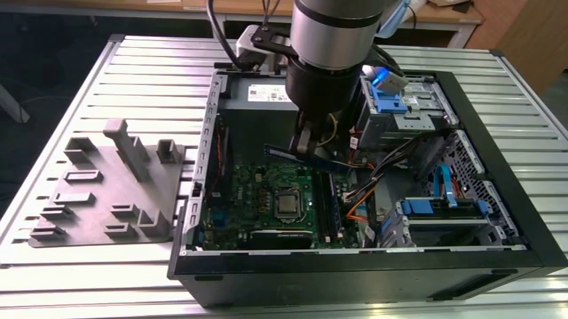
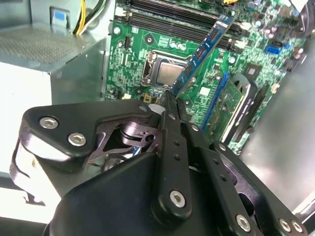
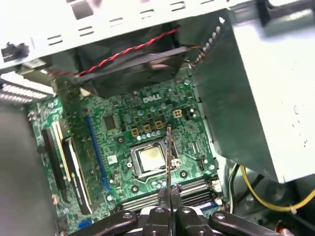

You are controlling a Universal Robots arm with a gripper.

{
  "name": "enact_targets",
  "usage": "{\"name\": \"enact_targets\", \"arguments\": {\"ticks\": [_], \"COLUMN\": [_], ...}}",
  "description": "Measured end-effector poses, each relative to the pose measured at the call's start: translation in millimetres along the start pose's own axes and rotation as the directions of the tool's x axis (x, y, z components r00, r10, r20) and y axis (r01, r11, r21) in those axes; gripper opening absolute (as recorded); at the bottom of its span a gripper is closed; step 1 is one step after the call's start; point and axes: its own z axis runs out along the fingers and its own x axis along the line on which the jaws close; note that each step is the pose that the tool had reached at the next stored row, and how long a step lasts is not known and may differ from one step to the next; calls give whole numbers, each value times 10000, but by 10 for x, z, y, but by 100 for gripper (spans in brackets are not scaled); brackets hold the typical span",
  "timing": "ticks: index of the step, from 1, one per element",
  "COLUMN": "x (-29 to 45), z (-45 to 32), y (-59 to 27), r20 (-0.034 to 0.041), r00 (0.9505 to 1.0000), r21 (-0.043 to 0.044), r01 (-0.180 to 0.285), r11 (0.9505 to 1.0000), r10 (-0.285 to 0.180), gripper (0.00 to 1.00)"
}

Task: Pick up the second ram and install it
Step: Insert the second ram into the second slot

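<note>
gripper [image 1: 304, 151] pinching second ram [image 1: 333, 163], seemingly aloft, exterior view

Exterior view: you have even light; the slatted counter [image 1: 106, 279] reads bright, the inside of the computer case [image 1: 355, 282] dim. First wrist view: the case wall [image 3: 123, 19] and metal box [image 3: 266, 98] glare white. Second wrist view: your end effector [image 2: 171, 98] is soft near the lens; the second ram [image 2: 204, 49] beyond it is clearer.

second ram [image 2: 203, 50] near end hidden inside hand [image 2: 170, 97]; arm [image 1: 330, 40] cut off by ext view's top edge.
</note>
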Motion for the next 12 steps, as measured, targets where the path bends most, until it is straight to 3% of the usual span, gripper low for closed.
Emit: {"name": "enact_targets", "arguments": {"ticks": [6,12], "x": [0,0], "z": [3,10], "y": [0,0], "r20": [37,78], "r00": [9940,9763], "r21": [32,58], "r01": [-1091,-2165], "r11": [9940,9763], "r10": [1091,2165], "gripper": [9,9]}}
